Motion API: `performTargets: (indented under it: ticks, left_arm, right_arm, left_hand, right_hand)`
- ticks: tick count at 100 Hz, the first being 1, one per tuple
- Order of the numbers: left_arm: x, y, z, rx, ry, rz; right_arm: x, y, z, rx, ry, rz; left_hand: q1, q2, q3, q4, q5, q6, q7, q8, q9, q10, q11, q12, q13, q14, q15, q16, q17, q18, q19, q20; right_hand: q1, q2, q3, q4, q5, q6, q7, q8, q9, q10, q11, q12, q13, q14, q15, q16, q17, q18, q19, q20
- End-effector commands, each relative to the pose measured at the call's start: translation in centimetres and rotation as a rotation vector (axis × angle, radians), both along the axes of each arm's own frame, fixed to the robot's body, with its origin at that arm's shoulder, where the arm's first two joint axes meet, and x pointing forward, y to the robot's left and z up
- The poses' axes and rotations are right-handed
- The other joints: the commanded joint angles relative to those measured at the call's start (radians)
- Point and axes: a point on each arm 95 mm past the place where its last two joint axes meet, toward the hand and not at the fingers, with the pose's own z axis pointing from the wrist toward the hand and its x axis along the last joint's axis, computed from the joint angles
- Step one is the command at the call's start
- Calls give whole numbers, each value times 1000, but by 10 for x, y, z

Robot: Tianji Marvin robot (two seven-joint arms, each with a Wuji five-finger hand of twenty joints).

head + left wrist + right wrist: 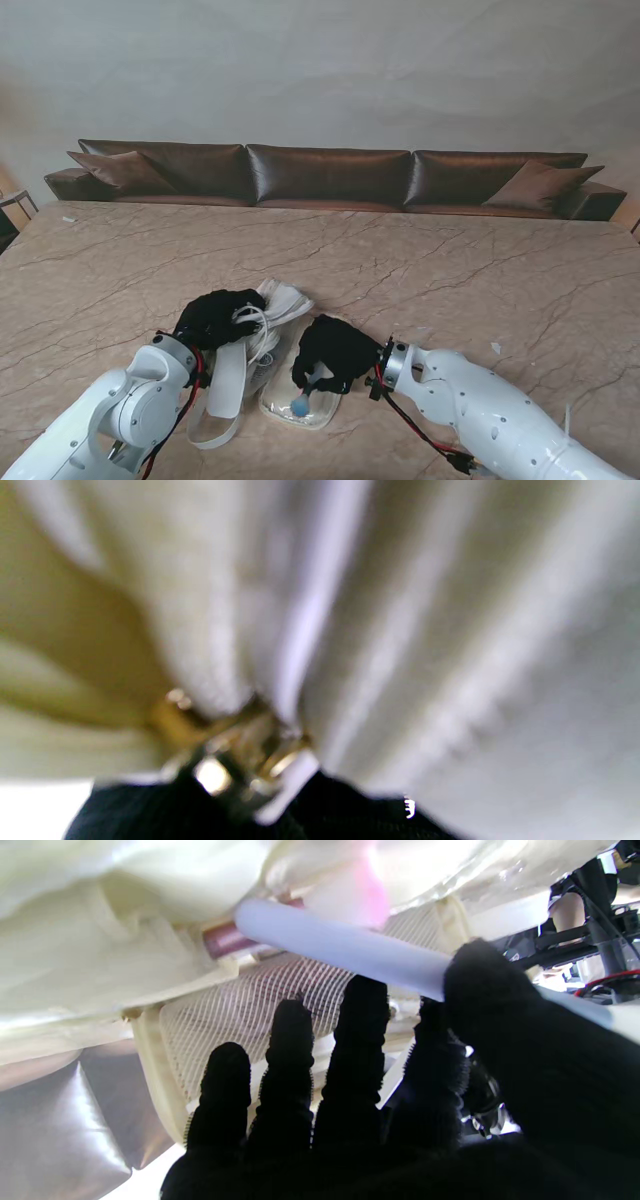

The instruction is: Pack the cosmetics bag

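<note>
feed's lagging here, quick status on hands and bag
Left hand shut on bag fabric. Right hand shut on pale tube, tip over the bag's mesh pocket. No obstruction seen.

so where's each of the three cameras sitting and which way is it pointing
Stand view: above the shoulders, looking down at the marble table; both white arms, left robot hand and right robot hand show.
Left wrist view: pressed close to blurred cream fabric and a gold zipper pull; only a strip of black glove shows.
Right wrist view: looks into the cosmetics bag; black fingers hold a pale tube.
Shared: the bag and tube appear in stand and right wrist views.
</note>
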Motion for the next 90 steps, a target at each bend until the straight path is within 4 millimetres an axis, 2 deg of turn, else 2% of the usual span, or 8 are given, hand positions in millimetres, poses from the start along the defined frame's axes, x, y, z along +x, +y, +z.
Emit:
performTargets:
  ticks: [1, 34, 62, 90]
  left_arm:
    - [-5, -1, 0, -8, -1, -2]
    - [-7, 0, -2, -12, 3, 4]
    - [-7, -2, -1, -11, 0, -3]
    - [-7, -5, -2, -12, 8, -12]
  right_arm:
    - [0, 1, -6, -10, 1, 2]
    - [-1, -3, -7, -17, 3, -19]
    - [4, -8, -2, -44, -22, -13]
    - [9, -6, -6, -57, -9, 18]
  left_hand:
    - [165, 175, 100, 68, 110, -120, 312, 56, 2, -190, 7, 7, -4, -12, 4, 16, -6, 17, 6, 14]
    - [165, 175, 98, 68, 110, -120, 311, 57, 2, -190, 7, 8, -5, -11, 3, 16, -6, 17, 6, 15]
    - [167, 176, 99, 69, 110, -120, 311, 57, 2, -189, 7, 8, -6, -11, 3, 16, -6, 15, 5, 15]
    - [166, 176, 98, 69, 109, -120, 311, 57, 3, -189, 7, 8, -5, -11, 4, 16, -6, 15, 5, 16]
  right_hand:
    - [90, 126, 45, 40, 61, -99, 183, 9, -10, -7, 30, 0, -11, 2, 8, 6, -8, -8, 5, 24]
    - [91, 123, 47, 40, 63, -99, 186, 5, -9, -8, 31, -1, -12, 2, 7, 6, -11, -7, 5, 26]
    - [96, 120, 49, 38, 69, -106, 185, 7, -7, -13, 29, -1, -12, -3, 5, 5, -10, -6, 4, 26]
    - [114, 121, 49, 33, 79, -121, 182, 16, -8, -22, 23, 0, -21, -14, 2, 3, -15, -7, 0, 26]
